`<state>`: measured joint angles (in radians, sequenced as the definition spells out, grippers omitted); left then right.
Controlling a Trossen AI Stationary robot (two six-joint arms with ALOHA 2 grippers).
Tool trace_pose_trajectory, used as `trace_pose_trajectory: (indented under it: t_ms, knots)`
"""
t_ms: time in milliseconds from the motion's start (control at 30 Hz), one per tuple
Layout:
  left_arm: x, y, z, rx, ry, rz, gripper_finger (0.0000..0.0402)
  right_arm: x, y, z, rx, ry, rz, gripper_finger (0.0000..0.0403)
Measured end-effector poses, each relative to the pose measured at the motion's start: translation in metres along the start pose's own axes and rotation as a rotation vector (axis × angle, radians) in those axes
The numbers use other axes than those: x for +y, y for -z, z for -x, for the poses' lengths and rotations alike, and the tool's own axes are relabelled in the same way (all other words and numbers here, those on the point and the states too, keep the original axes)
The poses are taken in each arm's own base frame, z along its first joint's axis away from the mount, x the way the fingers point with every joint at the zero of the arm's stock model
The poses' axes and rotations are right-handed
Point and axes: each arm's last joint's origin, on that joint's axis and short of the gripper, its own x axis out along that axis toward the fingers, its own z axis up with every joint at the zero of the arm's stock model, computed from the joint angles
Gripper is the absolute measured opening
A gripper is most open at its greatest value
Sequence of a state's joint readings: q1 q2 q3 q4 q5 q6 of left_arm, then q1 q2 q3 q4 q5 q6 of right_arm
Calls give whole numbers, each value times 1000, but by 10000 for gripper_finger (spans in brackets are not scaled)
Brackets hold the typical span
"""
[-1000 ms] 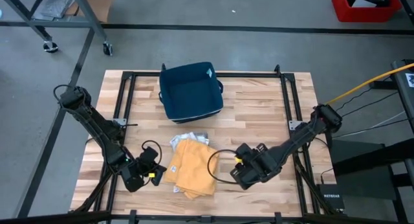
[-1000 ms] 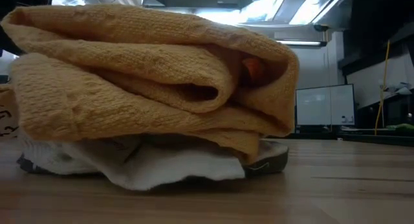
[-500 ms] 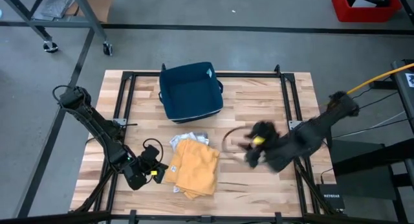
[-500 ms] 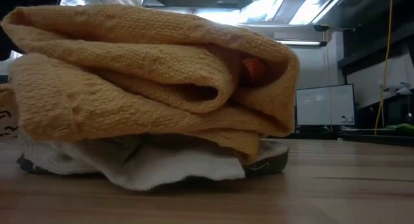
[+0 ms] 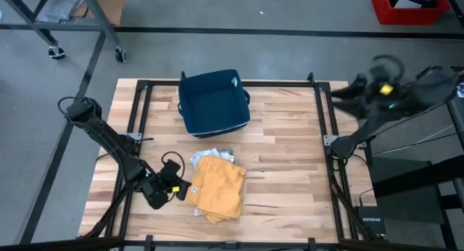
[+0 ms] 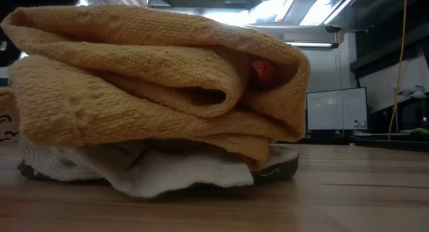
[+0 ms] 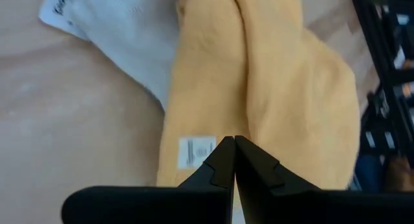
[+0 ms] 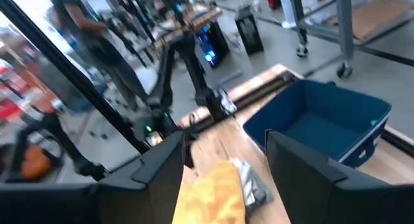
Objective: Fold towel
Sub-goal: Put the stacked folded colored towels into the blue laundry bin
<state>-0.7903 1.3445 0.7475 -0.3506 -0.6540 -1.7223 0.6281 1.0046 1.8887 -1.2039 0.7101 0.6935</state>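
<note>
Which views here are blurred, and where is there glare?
High view: the right arm is smeared by motion at the table's far right corner; the towel is sharp. Right wrist view: blurred throughout. Low view: bright ceiling lights glare behind the towel.

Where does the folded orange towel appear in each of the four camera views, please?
High view: the folded orange towel lies in the lower middle of the picture, beside the left gripper.
Low view: it fills the upper left and centre.
Left wrist view: it runs through the centre, just beyond the shut fingers.
Right wrist view: it sits at the bottom centre.
Shared landmark: the white cloth under the towel, seen in every view.
</note>
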Motion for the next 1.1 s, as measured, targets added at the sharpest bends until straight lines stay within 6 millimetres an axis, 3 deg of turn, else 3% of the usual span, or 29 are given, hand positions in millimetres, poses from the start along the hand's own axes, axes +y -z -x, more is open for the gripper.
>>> trace_pose_trajectory:
  t_ms: [200, 367, 500, 633, 833, 967, 1100]
  knots:
    - [0, -20, -13, -77, -41, 25, 4, -49, -4, 46, -25, -11, 24, 221]
    - [0, -37, -22, -126, -75, 26, 4, -72, 19, 46, -28, 151, 47, 221]
    - [1, -44, -26, -146, -91, 25, 4, -74, 50, 24, 39, 224, 110, 221]
    - [1, -48, -28, -157, -99, 37, 4, -71, 94, -11, 136, 314, 161, 221]
    - [1, -52, -31, -167, -104, 15, 4, -72, 166, -63, 164, 403, 34, 221]
    - [1, -56, -32, -174, -114, -20, 4, -69, 211, -98, 140, 321, -116, 221]
    - [2, -57, -33, -175, -120, -51, 4, -64, 244, -126, 55, 181, -261, 221]
